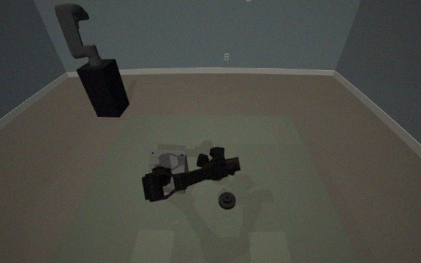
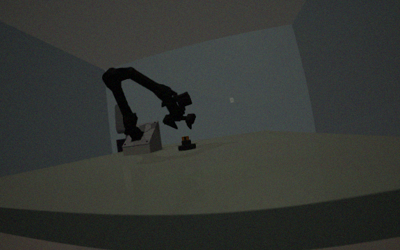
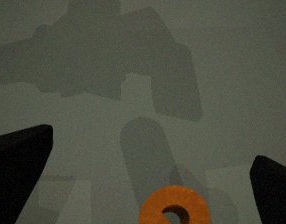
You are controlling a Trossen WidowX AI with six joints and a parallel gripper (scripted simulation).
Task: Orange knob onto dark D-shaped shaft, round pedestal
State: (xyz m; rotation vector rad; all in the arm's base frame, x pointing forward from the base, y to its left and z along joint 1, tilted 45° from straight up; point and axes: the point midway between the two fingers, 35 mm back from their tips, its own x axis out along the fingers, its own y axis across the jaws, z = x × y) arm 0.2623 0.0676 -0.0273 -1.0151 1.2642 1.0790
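The orange knob (image 1: 218, 180) (image 2: 183, 138) (image 3: 170, 194) is mostly hidden under the arm in the top view, where a sliver shows behind the pedestal (image 1: 221, 205) (image 2: 187, 147). In the exterior view it shows behind the dark shaft (image 1: 226, 197), so it is off the shaft. In the wrist view its top ring and part of its dark hole show at the bottom edge, between and apart from the fingers. My gripper (image 2: 184, 128) (image 3: 156, 152) is open and empty, above the knob. The shaft's flat side cannot be made out.
The arm's grey base block (image 1: 157, 159) (image 2: 137, 149) stands left of the pedestal. The arm reaches over the knob from that side. A black box (image 1: 104, 89) carrying a grey bent shape stands at the far left. The light is dim, and arm shadows fall around the pedestal.
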